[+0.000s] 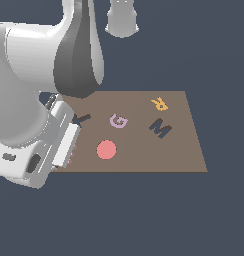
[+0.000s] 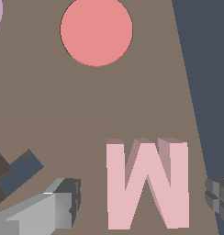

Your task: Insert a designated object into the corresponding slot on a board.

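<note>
dark blue-grey floor (image 1: 119,215) all round, plain, matte. white glossy arm (image 1: 24,100) bulks over exterior view's left. flat brown board (image 1: 184,150) rectangular, smooth. red disc (image 1: 106,149) flat, round, near board's front edge. dark m-shaped slot (image 1: 160,128) toward exterior view's right, orange r (image 1: 159,104) beyond it. lilac g (image 1: 118,121) mid-board. dark t shape (image 1: 82,119) partly behind arm. pink m (image 2: 147,183) blocky, lying on board between grey fingers (image 2: 45,211). gripper (image 2: 137,204) spread apart, not touching letter; far from slot.
</note>
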Robot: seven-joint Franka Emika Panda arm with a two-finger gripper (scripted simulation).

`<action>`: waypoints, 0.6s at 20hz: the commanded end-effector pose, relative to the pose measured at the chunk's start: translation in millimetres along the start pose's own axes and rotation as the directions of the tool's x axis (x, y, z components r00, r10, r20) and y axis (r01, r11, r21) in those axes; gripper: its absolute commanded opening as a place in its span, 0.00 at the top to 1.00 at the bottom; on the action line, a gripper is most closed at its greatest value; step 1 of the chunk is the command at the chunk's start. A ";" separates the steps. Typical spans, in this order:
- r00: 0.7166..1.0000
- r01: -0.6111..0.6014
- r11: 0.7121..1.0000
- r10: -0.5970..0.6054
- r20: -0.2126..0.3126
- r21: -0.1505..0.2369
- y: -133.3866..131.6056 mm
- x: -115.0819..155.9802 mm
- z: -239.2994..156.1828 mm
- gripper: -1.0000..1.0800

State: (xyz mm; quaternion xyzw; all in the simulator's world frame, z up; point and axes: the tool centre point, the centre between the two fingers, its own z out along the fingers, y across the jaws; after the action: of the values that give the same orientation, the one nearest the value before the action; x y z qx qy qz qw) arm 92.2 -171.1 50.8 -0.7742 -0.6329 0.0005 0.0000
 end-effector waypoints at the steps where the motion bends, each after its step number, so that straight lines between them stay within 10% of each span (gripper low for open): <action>1: 1.000 0.015 1.000 -0.015 -0.001 -0.001 2.7 0.2 0.6 0.04; 12: 1.000 0.020 1.000 -0.020 -0.001 -0.001 3.5 0.8 17.3 0.04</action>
State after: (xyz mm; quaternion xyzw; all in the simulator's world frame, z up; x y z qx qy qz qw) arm 95.9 -171.3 38.7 -0.7682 -0.6402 -0.0002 -0.0004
